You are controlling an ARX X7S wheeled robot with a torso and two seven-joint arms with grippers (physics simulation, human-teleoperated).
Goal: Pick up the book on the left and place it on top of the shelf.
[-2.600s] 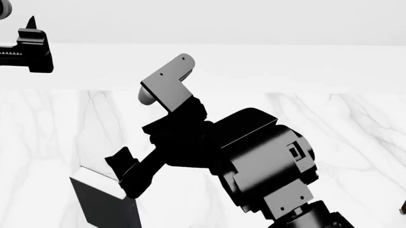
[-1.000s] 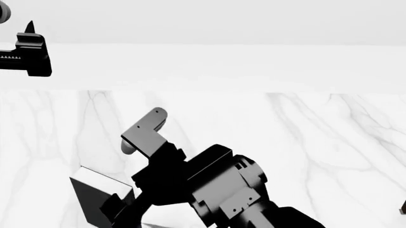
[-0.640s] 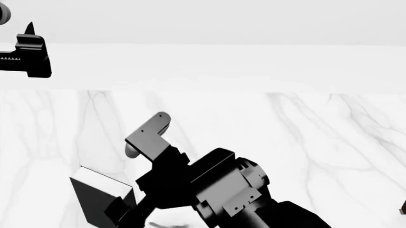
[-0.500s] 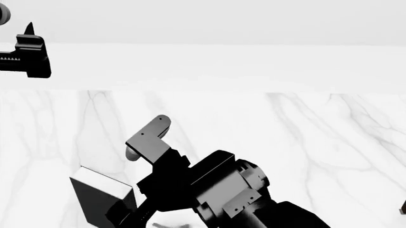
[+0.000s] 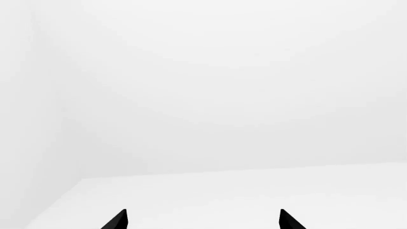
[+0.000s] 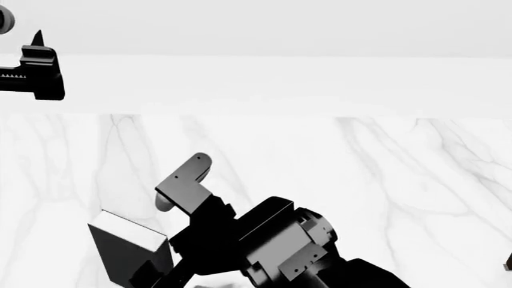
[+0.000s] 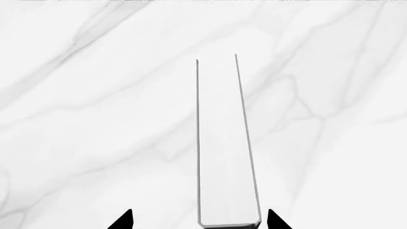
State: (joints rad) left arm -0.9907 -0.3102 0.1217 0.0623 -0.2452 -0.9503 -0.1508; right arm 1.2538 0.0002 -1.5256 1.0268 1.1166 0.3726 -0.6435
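The book (image 6: 128, 255) stands upright on the marble surface at the lower left of the head view, with dark covers and white page edges on top. My right gripper (image 6: 164, 271) reaches down beside it, its tips mostly hidden. In the right wrist view the book's white page edges (image 7: 224, 143) run between the two open fingertips of the right gripper (image 7: 199, 220), closer to one tip. My left gripper (image 6: 36, 66) is raised at the upper left; in the left wrist view the left gripper (image 5: 203, 220) is open and empty, facing a white wall. The shelf is out of view.
The white marble surface (image 6: 360, 180) spreads across the head view, with a plain white wall (image 6: 280, 78) behind it. A small dark sliver (image 6: 509, 262) shows at the right edge; I cannot tell what it is.
My right arm has come down and to the left toward the book, with only small shifts in the last second. The book has not moved, and the left gripper has sunk slightly.
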